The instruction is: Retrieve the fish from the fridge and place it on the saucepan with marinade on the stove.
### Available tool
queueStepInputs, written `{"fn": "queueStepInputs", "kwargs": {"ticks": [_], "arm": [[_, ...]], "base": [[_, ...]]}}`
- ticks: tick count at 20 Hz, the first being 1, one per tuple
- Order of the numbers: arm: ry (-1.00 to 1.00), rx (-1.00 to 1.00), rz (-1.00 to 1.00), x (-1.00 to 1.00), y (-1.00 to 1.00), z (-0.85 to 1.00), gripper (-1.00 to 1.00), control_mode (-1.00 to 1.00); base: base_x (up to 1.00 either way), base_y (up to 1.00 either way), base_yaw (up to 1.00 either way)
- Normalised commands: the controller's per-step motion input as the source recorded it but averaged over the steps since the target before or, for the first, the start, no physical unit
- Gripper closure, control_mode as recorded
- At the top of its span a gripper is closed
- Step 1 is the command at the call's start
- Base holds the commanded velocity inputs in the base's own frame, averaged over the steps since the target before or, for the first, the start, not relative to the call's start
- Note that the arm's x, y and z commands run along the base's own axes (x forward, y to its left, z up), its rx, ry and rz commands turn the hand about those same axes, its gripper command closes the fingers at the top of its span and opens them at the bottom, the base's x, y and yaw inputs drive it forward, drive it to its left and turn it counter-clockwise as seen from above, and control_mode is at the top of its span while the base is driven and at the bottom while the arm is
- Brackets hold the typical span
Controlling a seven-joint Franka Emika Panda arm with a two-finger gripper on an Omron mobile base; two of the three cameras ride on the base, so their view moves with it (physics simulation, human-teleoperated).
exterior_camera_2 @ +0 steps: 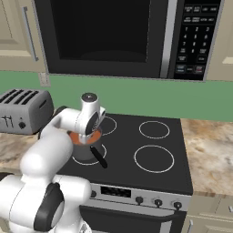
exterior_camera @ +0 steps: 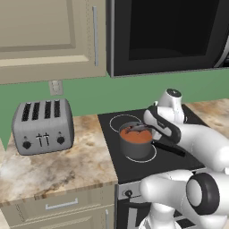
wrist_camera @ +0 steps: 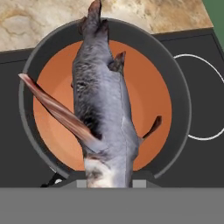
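The silver-grey fish [wrist_camera: 103, 109] hangs tail-down from my gripper [wrist_camera: 109, 181], which is shut on its head end. It hangs right above the saucepan [wrist_camera: 26, 105], its tail over the far rim and its reddish fins spread over the orange-red marinade [wrist_camera: 151, 96]. Whether the fish touches the liquid I cannot tell. In the left base view the saucepan [exterior_camera: 136, 152] stands on the stove's [exterior_camera: 134, 172] front left burner, its black handle [exterior_camera: 170, 149] pointing right, with my hand just above it. The saucepan [exterior_camera_2: 84, 154] also shows in the right base view. The fridge is out of view.
A silver toaster [exterior_camera: 42, 125] stands on the marble counter left of the stove. A black microwave [exterior_camera_2: 113, 36] hangs above the cooktop. The stove's [exterior_camera_2: 154, 170] right burners are bare. Cabinets sit upper left.
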Motion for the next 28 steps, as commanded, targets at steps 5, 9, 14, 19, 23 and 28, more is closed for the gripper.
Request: {"fn": "queueStepInputs", "kwargs": {"ticks": [5, 9, 14, 19, 23, 28], "arm": [[0.0, 0.0, 0.0, 0.13, 0.0, -0.11, 1.0, -1.0], [0.0, 0.0, 0.0, 0.11, 0.0, -0.12, 1.0, -1.0], [0.0, 0.0, 0.0, 0.06, 0.0, -0.11, 1.0, -1.0], [0.0, 0.0, 0.0, 0.06, 0.0, -0.1, 1.0, -1.0], [0.0, 0.0, 0.0, 0.09, 0.0, -0.09, 1.0, -1.0], [0.0, 0.0, 0.0, 0.13, 0.0, -0.05, 1.0, -1.0]], "base": [[0.0, 0.0, 0.0], [0.0, 0.0, 0.0], [0.0, 0.0, 0.0], [0.0, 0.0, 0.0], [0.0, 0.0, 0.0], [0.0, 0.0, 0.0]]}}
